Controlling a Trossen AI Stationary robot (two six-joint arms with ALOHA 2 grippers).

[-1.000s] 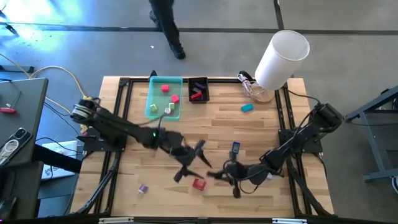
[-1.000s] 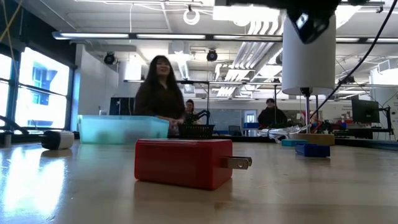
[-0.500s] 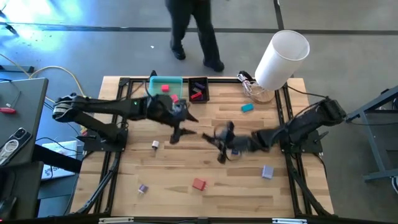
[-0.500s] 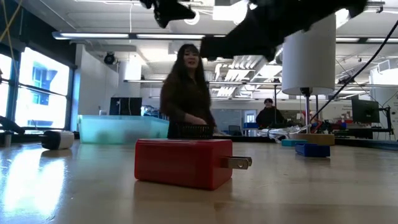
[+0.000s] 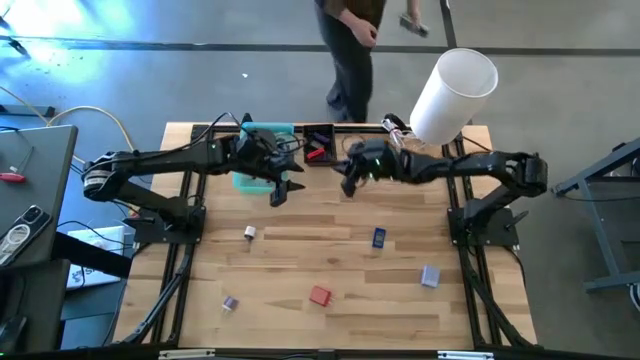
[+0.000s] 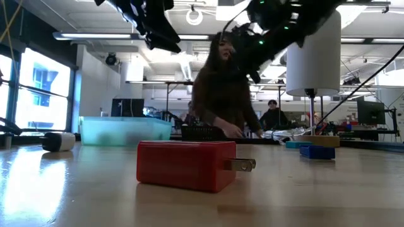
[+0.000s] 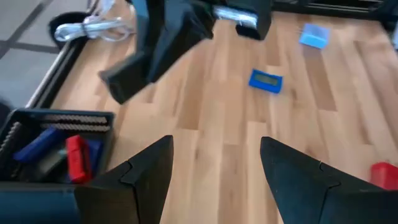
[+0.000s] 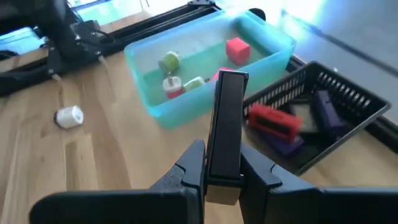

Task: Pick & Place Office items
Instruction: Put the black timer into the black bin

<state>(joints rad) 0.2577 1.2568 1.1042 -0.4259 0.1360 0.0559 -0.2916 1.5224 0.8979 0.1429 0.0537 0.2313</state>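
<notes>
black, flat office item [image 8: 225, 127] is now pinched in the right gripper [image 8: 222, 163], carried from mid-table to the black basket [image 8: 339, 102] at the far edge, nearly ready to drop, while the left gripper [image 7: 214, 158] hangs spread nearby.

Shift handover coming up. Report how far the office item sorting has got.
Done: several items lie in the teal tray and the black basket.
In hand: the right gripper grips a black item near the basket; the left gripper is open, empty.
Left: white, blue, grey-purple, red and small purple items.
</notes>
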